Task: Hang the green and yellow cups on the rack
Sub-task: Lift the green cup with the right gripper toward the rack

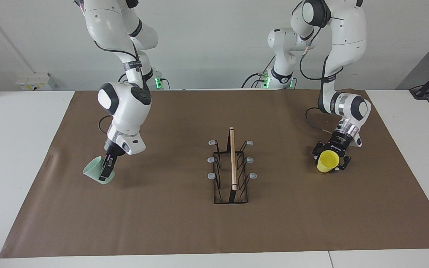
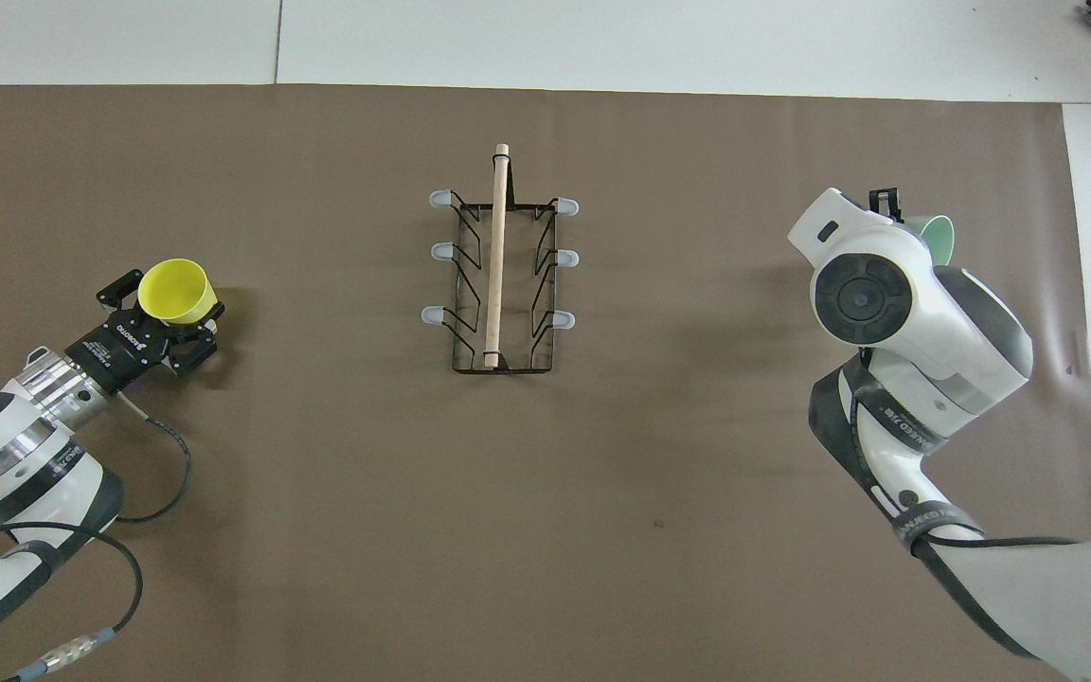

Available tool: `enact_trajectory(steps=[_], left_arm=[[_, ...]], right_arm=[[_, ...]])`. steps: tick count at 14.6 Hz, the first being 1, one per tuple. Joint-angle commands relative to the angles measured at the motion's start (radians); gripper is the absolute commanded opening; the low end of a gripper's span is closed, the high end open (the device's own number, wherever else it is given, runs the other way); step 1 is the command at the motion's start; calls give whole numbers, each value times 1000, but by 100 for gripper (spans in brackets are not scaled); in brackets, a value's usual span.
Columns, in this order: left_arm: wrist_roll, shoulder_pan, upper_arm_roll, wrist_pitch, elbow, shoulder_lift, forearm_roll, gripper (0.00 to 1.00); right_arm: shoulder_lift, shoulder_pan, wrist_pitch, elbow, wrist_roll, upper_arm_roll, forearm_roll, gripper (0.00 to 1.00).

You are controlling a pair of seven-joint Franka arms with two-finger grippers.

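On my end the left gripper [image 1: 329, 163] is closing around the yellow cup [image 1: 327, 161] at the left arm's end of the table. Its fingers are around the cup near the bottom and the mouth tips up and away from the robots. From the high view it's the same story, black fingers around the yellow cup [image 2: 176, 292] low over the brown mat [image 2: 318, 530]; I can't tell whether the cup touches the mat.

The right gripper [image 1: 106, 169] is holding the green cup [image 1: 97, 169] over at the right arm's end. That cup is off the mat, tilted hard with the mouth facing outward to the table's end. From overhead the wrist covers most of it, only a sliver of green rim [image 2: 938, 237] peeks out.

The rack [image 1: 231, 169] sits in the middle of the mat between the two cups, well apart from both, its wooden rod [image 1: 232, 158] running along the top with grey-tipped prongs [image 1: 212, 159] sticking out on each side. No cup on any prong.
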Motion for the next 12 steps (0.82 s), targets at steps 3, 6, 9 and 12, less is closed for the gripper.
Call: enact_trajectory(steps=[3,6,9,12], left_arm=[[37,-12,14,25,52,15,30,0],[26,2,17,29,119,9,187,0],[38,20,25,23,155,1,336,0],[72,20,38,28,219,-20,551,0]], right_arm=[[-76,-9,-24,29,-20,6,413,0],[-138,-10,-22,34,-16,6,659,0],[-188,-19,-21,34,-19,4,924,0],[-207,-10,-1,45,-20,6,1121,0]])
